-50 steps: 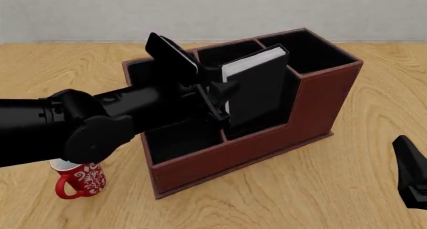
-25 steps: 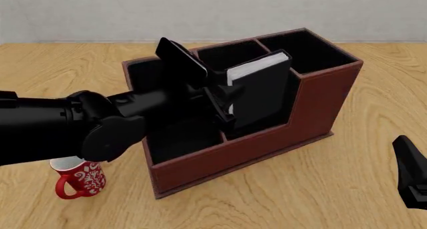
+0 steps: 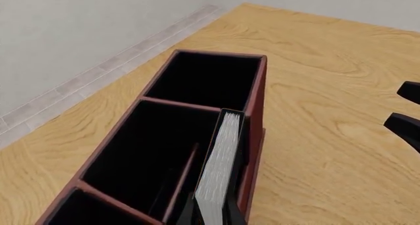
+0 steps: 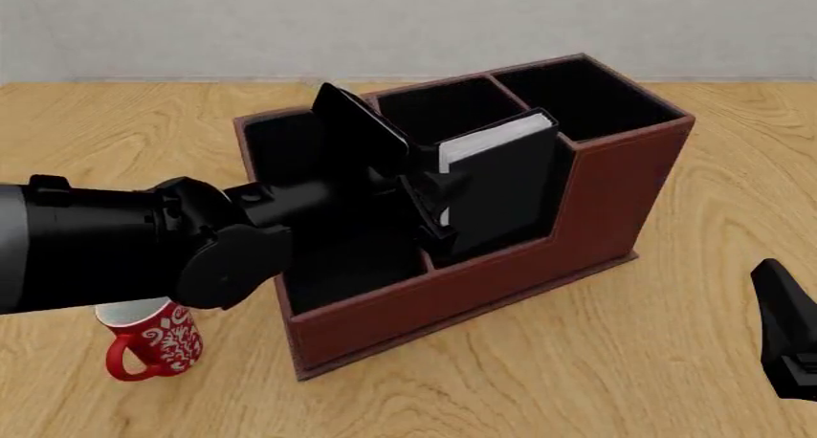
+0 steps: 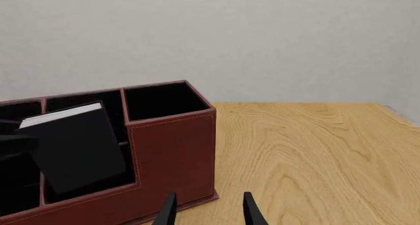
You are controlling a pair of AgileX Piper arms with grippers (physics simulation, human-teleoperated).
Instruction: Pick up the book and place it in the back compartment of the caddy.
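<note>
Book in my left gripper, pinched by its edge and tilted, with its lower part down inside the caddy, in the low-walled middle cell next to the raised square end. I see its white page edges facing up in the left wrist view. My right gripper sits low over the tabletop, well apart from the caddy, fingers spread and holding nothing. A red mug stands beside the caddy's near left corner.
</note>
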